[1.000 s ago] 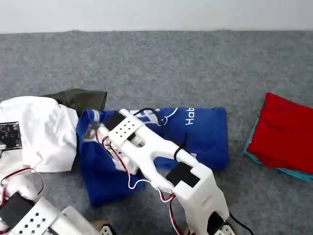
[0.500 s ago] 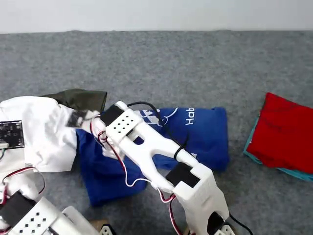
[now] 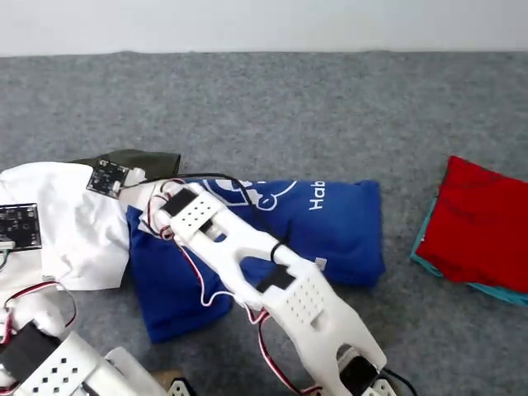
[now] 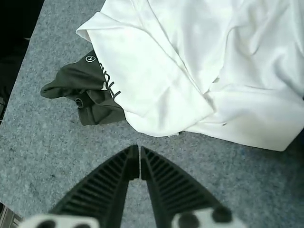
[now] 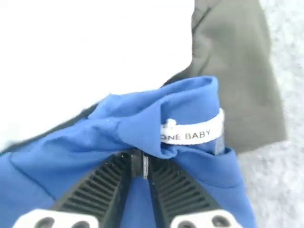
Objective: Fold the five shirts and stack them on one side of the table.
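The blue shirt [image 3: 330,231] is the one being folded. It lies half-folded in the middle of the high view on the grey table [image 3: 289,107]. The right gripper [image 5: 138,164] has its jaws pressed nearly together on the shirt's neck edge, at the garment's left end. The left gripper [image 4: 139,156] hangs over bare table with its jaws closed on nothing, near the white shirt [image 4: 204,61] and the dark green shirt [image 4: 85,90], both unfolded at the left of the high view. A folded red shirt [image 3: 483,231] sits on a teal shirt [image 3: 422,247] at the right edge.

The next move probably calls for setting the pinched edge down and letting it go, without dragging the white shirt along.

A white neck label [image 5: 192,135] carries small dark lettering, and white print [image 3: 318,196] runs across the blue chest.
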### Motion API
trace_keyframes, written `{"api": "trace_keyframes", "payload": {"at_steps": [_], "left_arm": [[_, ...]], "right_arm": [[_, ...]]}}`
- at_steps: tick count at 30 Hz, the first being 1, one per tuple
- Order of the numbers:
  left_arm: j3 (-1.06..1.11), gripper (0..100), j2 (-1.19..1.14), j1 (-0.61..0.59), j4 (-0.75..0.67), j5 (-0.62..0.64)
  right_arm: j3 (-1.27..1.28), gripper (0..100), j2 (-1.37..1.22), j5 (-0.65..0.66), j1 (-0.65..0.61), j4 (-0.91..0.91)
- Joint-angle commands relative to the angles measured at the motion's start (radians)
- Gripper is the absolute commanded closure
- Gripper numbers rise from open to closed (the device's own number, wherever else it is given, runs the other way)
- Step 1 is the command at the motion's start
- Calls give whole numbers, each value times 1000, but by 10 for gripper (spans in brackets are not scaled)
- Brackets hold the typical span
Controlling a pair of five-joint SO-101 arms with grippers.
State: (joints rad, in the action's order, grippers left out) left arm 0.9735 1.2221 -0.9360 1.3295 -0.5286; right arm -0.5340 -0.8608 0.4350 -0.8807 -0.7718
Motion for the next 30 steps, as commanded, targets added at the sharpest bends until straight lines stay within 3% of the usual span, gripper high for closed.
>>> {"api": "trace_keyframes", "payload": {"at_steps": [1,13,18,23,30], "left_arm": [[-39,986,-3,0,3,6],[-44,986,-3,2,-5,6],[-44,986,-3,3,-5,6],[-42,986,-3,5,-5,6],[-44,986,-3,5,-5,6]], "right_arm": [[-224,990,-16,-11,-5,-173],[-663,990,-24,-17,5,-794],[-695,990,-25,-31,-7,-1020],[-582,990,-15,-173,-25,-1024],[-354,990,-18,-183,-68,-1024]]}}
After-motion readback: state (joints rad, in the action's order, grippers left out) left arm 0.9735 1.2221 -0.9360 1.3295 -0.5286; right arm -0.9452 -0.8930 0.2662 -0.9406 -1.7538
